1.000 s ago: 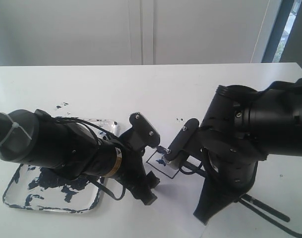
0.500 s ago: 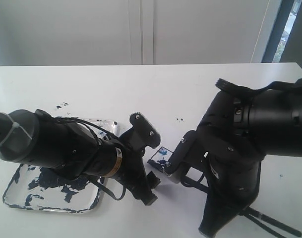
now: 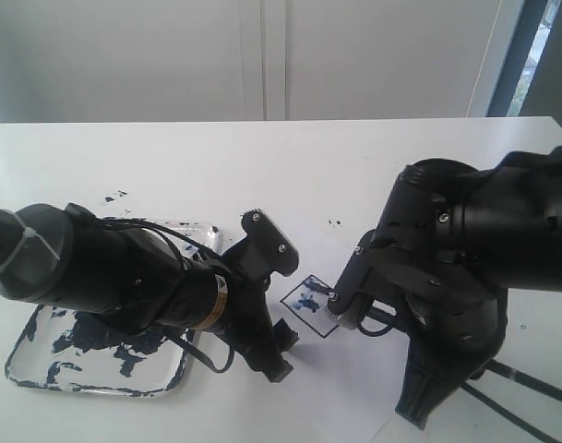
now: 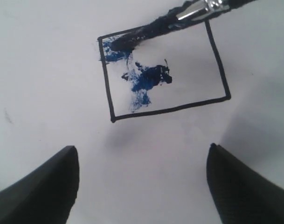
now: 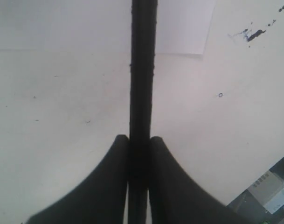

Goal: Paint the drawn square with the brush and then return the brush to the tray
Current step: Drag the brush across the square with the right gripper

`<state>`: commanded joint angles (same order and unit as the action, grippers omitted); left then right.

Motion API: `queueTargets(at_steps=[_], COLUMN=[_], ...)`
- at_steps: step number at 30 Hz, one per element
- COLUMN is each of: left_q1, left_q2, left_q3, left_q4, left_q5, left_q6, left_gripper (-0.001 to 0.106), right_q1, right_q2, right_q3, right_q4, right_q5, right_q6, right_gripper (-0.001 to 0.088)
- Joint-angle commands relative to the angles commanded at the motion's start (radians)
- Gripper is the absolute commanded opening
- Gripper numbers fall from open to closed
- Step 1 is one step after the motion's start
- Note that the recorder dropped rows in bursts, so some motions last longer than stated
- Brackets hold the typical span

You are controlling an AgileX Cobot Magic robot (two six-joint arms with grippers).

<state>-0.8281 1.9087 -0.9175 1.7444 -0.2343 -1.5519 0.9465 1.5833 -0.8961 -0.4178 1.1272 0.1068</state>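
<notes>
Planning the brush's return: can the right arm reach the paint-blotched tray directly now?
Probably not directly: the black left arm lies over the shallow clear paint-blotched tray, between it and the right gripper, whose jaws clamp the thin black brush.

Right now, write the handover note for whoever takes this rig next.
Left gripper: open, empty, over the sheet near the drawn square.
Right gripper: shut on the brush, its tip at one corner of the square.
Tray: on the table, paint-splattered, no brush in it.
Done: blue daubs cover part of the square.
Left: fill the white remainder, return the brush to the tray.
</notes>
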Motion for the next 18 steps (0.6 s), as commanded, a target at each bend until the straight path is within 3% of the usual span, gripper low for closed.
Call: queueTargets(at_steps=[9,18], left_q1=[0.0,0.0], left_q2=[0.0,0.0], left_q3=[0.0,0.0], left_q4=[0.0,0.0], left_q5=[0.0,-0.001], left_q6=[0.0,0.0], left_gripper=[0.078,0.078], right_q1=[0.0,0.0], right_q2=[0.0,0.0], right_q3=[0.0,0.0], right_q4=[0.101,-0.061], right_q5=[0.002,0.009], right_q6=[-0.08,0.014], right_gripper=[0.0,0.0])
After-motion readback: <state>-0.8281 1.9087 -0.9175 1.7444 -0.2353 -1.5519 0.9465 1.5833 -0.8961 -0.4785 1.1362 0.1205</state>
